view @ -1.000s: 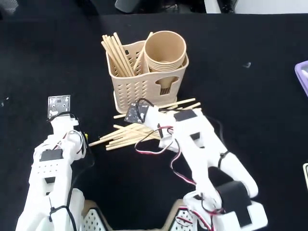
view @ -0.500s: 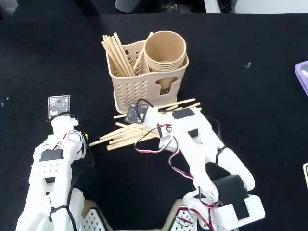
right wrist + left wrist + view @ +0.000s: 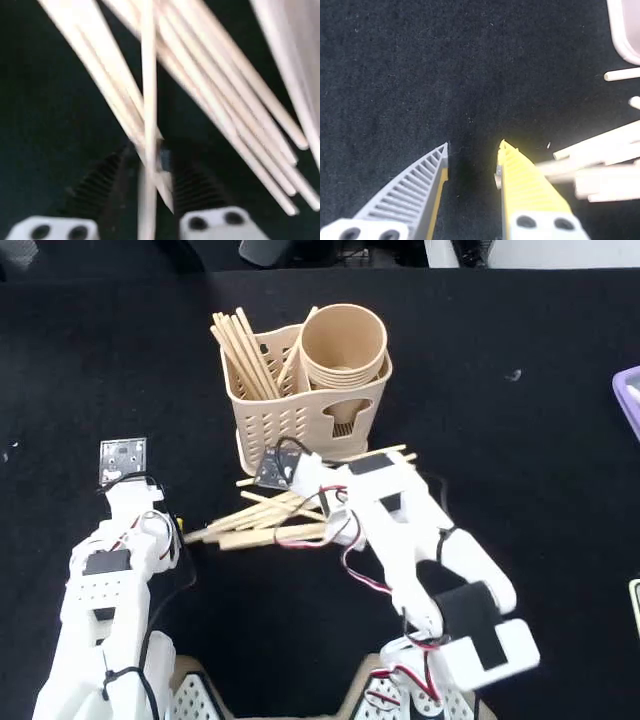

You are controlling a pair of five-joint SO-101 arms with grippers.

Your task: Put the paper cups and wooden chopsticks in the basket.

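Note:
The beige basket [image 3: 300,415] stands at the back centre, with stacked paper cups [image 3: 343,340] in one compartment and several wooden chopsticks [image 3: 245,355] upright in the other. More loose chopsticks [image 3: 262,523] lie fanned on the black table in front of it. My right gripper [image 3: 147,155] is down in this pile, its dark fingers [image 3: 200,192] shut on a few chopsticks [image 3: 150,100]. My left gripper [image 3: 473,145] hovers open just above the bare cloth, at the pile's near ends [image 3: 600,160], with nothing between its fingers. A basket corner [image 3: 626,30] shows beyond it.
A purple object [image 3: 628,395] sits at the table's right edge. The right arm's body [image 3: 420,550] and its cables lie across the space in front of the basket. Open black cloth stretches to the left and right of the basket.
The right arm has shifted left and toward the basket. The loose chopsticks under it have turned and bunched together. The left arm has not moved.

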